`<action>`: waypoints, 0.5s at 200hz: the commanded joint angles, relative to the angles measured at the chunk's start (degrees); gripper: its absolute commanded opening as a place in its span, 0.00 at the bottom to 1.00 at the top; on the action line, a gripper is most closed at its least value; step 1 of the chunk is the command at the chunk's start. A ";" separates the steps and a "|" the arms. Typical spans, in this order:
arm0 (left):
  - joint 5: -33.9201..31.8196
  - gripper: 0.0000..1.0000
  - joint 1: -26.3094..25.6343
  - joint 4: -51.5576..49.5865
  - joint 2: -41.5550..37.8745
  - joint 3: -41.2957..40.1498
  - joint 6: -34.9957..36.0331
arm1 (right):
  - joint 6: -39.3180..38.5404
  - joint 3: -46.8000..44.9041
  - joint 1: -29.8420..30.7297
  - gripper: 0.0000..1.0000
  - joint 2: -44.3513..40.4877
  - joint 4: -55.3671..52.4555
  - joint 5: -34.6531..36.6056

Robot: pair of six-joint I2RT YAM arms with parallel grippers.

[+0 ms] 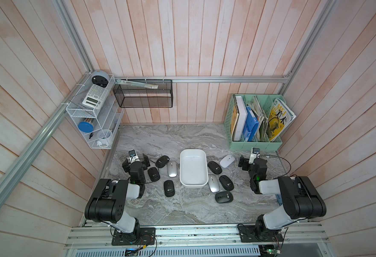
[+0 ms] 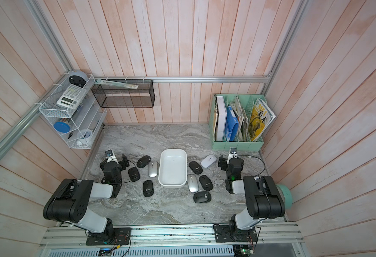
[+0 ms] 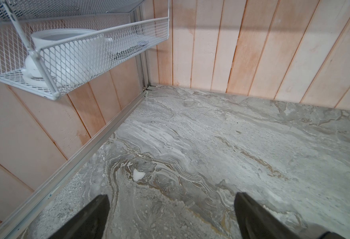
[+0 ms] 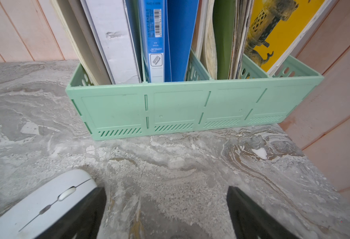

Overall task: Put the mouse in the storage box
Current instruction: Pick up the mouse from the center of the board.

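Grey tabletop [image 3: 211,144]: stone-look surface with marbled veining, matt, finely gritty up close. Pale pink walls [image 1: 182,44]: wood planks, washed finish, dull, with seams showing. White storage box [image 1: 192,169]: plastic, smooth, faint sheen. The black mice [image 1: 169,188]: matt plastic. The silver mice [image 1: 172,168]: metallic-looking satin shell with soft highlights. The white mouse [image 4: 45,204]: smooth plastic, light gloss. Mint-green file holder [image 4: 180,107]: matt moulded plastic, slotted along the base; it holds a smooth blue folder [image 4: 155,41] and a printed paper magazine cover [image 4: 277,31]. White rack [image 3: 87,53]: coated metal mesh. Black basket [image 1: 142,98]: fine wire mesh. Bare frame rail [image 1: 227,79]: aluminium, dull silver.
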 commanded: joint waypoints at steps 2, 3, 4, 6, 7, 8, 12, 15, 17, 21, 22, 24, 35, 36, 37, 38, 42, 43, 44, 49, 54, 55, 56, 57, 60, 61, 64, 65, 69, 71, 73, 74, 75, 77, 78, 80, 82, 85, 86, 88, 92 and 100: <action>0.74 1.00 0.24 0.25 -0.07 0.72 0.36 | 0.58 -0.07 1.22 0.98 -0.25 1.72 5.39; 0.70 1.00 0.21 0.26 -0.11 0.68 0.37 | 0.57 -0.07 1.22 0.98 -0.23 1.78 5.52; 0.63 1.00 0.24 0.31 -0.13 0.66 0.38 | 0.53 -0.12 1.26 0.98 -0.23 1.86 5.54; 0.49 1.00 0.25 0.52 -0.19 0.56 0.45 | 0.54 -0.15 1.38 0.98 -0.22 1.94 5.91; 0.44 1.00 0.26 0.57 -0.17 0.56 0.42 | 0.55 -0.16 1.43 0.98 -0.26 2.03 6.05; 0.33 1.00 0.22 0.72 -0.20 0.47 0.44 | 0.52 -0.16 1.50 0.98 -0.24 2.07 6.20; -0.75 1.00 0.06 1.38 -0.13 0.21 0.47 | 0.51 -0.29 1.67 0.98 -0.34 2.28 7.29; -1.99 1.00 -0.33 1.92 -0.29 0.00 0.47 | 0.58 -0.33 1.95 0.98 -0.52 2.35 8.59; -2.91 1.00 -0.51 2.06 -0.45 0.02 0.47 | 0.62 -0.40 2.10 0.98 -0.67 2.35 9.49; -4.26 1.00 -0.87 1.81 -1.05 -0.14 0.38 | 0.70 -0.27 2.52 0.98 -1.15 1.92 11.00; -4.49 1.00 -0.91 1.56 -1.26 -0.19 0.30 | 0.77 -0.22 2.53 0.98 -1.30 1.75 11.23; -4.57 1.00 -0.90 1.05 -1.75 -0.29 0.19 | 0.79 -0.11 2.55 0.98 -1.63 1.32 11.40; -4.05 1.00 -1.27 0.92 -3.56 -0.87 0.87 | 0.59 1.47 2.96 0.98 -3.77 -3.40 11.79; -4.20 1.00 -1.42 0.77 -3.79 -0.86 1.02 | 0.49 1.71 3.01 0.98 -3.97 -4.03 11.75; -4.41 1.00 -1.54 0.69 -3.90 -0.90 1.10 | 0.36 1.96 3.08 0.98 -4.16 -4.56 11.74; -4.61 1.00 -1.69 0.43 -4.18 -0.92 1.23 | 0.20 2.30 3.20 0.98 -4.34 -5.05 11.82; -5.24 1.00 -2.30 -0.88 -5.30 -0.76 1.92 | -0.41 3.33 3.66 0.98 -5.16 -7.48 12.03; -5.41 1.00 -2.42 -1.19 -5.62 -0.72 2.08 | -0.54 3.60 3.84 0.98 -5.41 -8.22 12.14; -5.54 1.00 -2.57 -1.52 -5.96 -0.66 2.15 | -0.69 3.87 3.93 0.98 -5.58 -8.81 12.19; -5.71 1.00 -3.12 -3.37 -7.63 -0.37 2.85 | -1.53 5.31 4.73 0.98 -6.49 -11.70 12.86; -5.87 1.00 -3.69 -5.50 -9.38 0.07 3.49 | -2.42 6.56 5.62 0.98 -7.30 -14.42 13.59; -5.95 1.00 -3.77 -5.74 -9.56 0.18 3.61 | -2.64 6.89 5.83 0.98 -7.40 -15.08 13.66; -6.03 1.00 -3.86 -6.08 -10.00 0.32 3.67 | -2.84 7.14 6.03 0.98 -7.59 -15.53 13.83; -6.12 1.00 -3.99 -6.77 -10.39 0.39 3.78 | -3.02 7.40 6.21 0.98 -7.73 -15.98 14.05; -6.52 1.00 -4.31 -8.09 -11.55 0.84 3.95 | -3.64 8.07 6.62 0.98 -8.08 -17.22 14.40; -6.63 1.00 -4.39 -8.74 -11.91 0.96 4.01 | -3.86 8.26 6.77 0.98 -8.24 -17.53 14.60; -6.90 1.00 -4.58 -10.35 -13.06 1.44 4.11 | -4.47 8.91 7.43 0.98 -8.65 -18.49 15.08; -6.99 1.00 -4.66 -10.84 -13.42 1.61 4.14 | -4.67 9.16 7.75 0.98 -8.74 -18.74 15.33; -7.23 1.00 -4.80 -12.70 -14.73 2.34 4.03 | -5.09 9.96 8.55 0.98 -9.16 -19.70 16.42; -7.25 1.00 -4.91 -13.59 -15.68 2.71 3.82 | -5.11 10.36 8.96 0.98 -9.35 -20.28 16.87; -7.21 1.00 -4.95 -14.76 -16.47 3.01 3.57 | -4.96 10.80 9.30 0.98 -9.71 -20.89 17.25; -7.19 1.00 -5.02 -15.29 -16.88 3.23 3.43 | -4.79 11.12 9.48 0.98 -9.84 -21.21 17.43; -7.18 1.00 -5.05 -15.82 -17.22 3.43 3.27 | -4.57 11.41 9.61 0.98 -10.00 -21.81 17.52; -7.13 1.00 -5.03 -16.61 -17.97 3.84 3.00 | -4.19 11.94 9.86 0.98 -10.46 -22.85 17.47; -7.11 1.00 -5.02 -17.27 -18.16 4.04 2.83 | -3.87 12.35 9.93 0.98 -10.66 -23.38 17.41; -6.91 1.00 -5.07 -18.40 -19.11 4.48 2.56 | -3.42 12.98 10.09 0.98 -11.11 -24.96 17.10; -6.73 1.00 -5.08 -19.54 -19.83 4.92 2.27 | -2.84 13.67 10.22 0.98 -11.53 -26.32 16.69; -6.54 1.00 -5.17 -20.91 -20.97 5.66 1.83 | -1.85 15.03 10.34 0.98 -12.19 -29.00 16.20; -6.51 1.00 -5.26 -21.66 -21.28 5.96 1.59 | -1.30 15.39 10.39 0.98 -12.36 -29.75 16.02; -6.17 1.00 -5.31 -22.99 -21.98 6.45 1.26 | -0.40 16.34 10.36 0.98 -12.81 -31.71 15.76; -5.85 1.00 -5.41 -25.40 -23.15 7.62 0.60 | 1.48 18.16 10.35 0.98 -13.50 -35.48 14.98; -5.84 1.00 -5.81 -30.39 -25.49 10.02 -1.72 | 4.86 21.65 10.26 0.98 -14.22 -41.66 14.72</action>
